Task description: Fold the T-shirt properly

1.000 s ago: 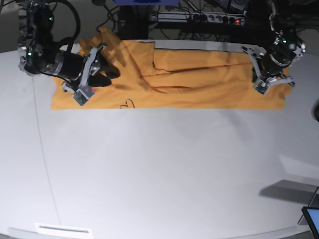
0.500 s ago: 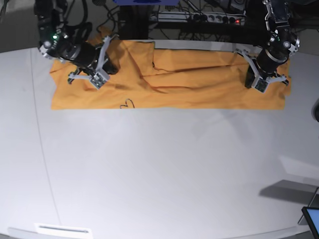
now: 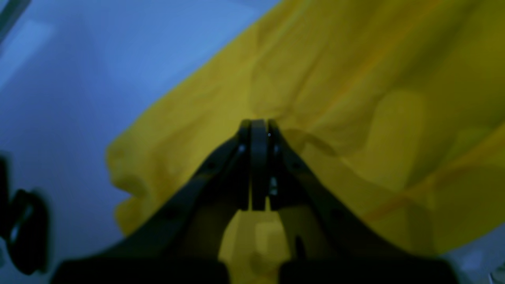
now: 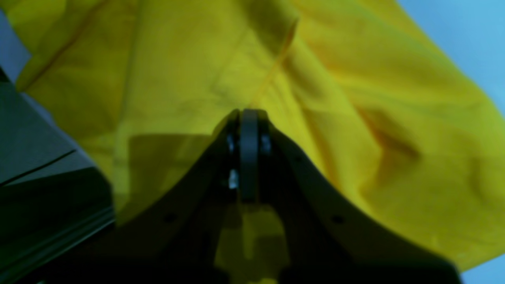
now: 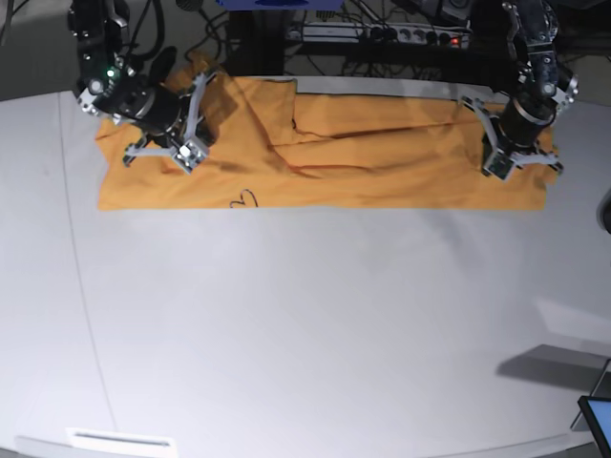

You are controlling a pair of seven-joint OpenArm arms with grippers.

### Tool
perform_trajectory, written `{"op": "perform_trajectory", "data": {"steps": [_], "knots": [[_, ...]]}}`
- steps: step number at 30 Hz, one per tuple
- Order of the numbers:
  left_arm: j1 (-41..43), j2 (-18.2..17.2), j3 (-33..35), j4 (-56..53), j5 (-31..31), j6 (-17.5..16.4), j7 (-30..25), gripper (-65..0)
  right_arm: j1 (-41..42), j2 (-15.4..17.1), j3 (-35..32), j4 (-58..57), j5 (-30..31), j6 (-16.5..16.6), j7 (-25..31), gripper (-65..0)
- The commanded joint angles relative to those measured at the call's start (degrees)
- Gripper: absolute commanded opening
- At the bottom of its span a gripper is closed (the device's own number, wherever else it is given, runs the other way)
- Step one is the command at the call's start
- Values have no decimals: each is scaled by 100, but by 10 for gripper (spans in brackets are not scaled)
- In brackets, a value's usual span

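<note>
Both the left end effector (image 3: pixel 258 130) and right end effector (image 4: pixel 248 118) are hovering with jaws closed over the T-shirt (image 5: pixel 382 157) lying beneath them on the worktop (image 5: pixel 315 324), so the next fold can begin

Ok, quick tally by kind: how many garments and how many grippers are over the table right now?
Garments: 1, the T-shirt
Grippers: 2, the right gripper and the left gripper, both with jaws together over the cloth
Total: 3
</note>
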Motion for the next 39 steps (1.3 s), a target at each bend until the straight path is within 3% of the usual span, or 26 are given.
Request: {"op": "perform_trajectory", "data": {"steps": [1,6,15,19,26,39], "knots": [[-47,-68,-122,113,-23,60,-173,-650,97,40,27,139,-7,9,11,-647],[-56,-103,-157,122,-23,60,-173,-650,308,181,18,280,-24,9,-385,-647],[-56,-200,-166,-239,21,60,-190,-650,387,164,10,95,-24,0,-367,-647],[14,-323,-157,-221,390,548,-225,-650,387,164,10,42,-24,0,-367,-647],[234,-297,-139,-274,979,557,-630,-650,404,164,10,-230,-24,0,-359,-647],[190,-270,-25,-1153,1076,557,-612,-650,536,172,45,-1224,-24,0,-113,-647]]}}
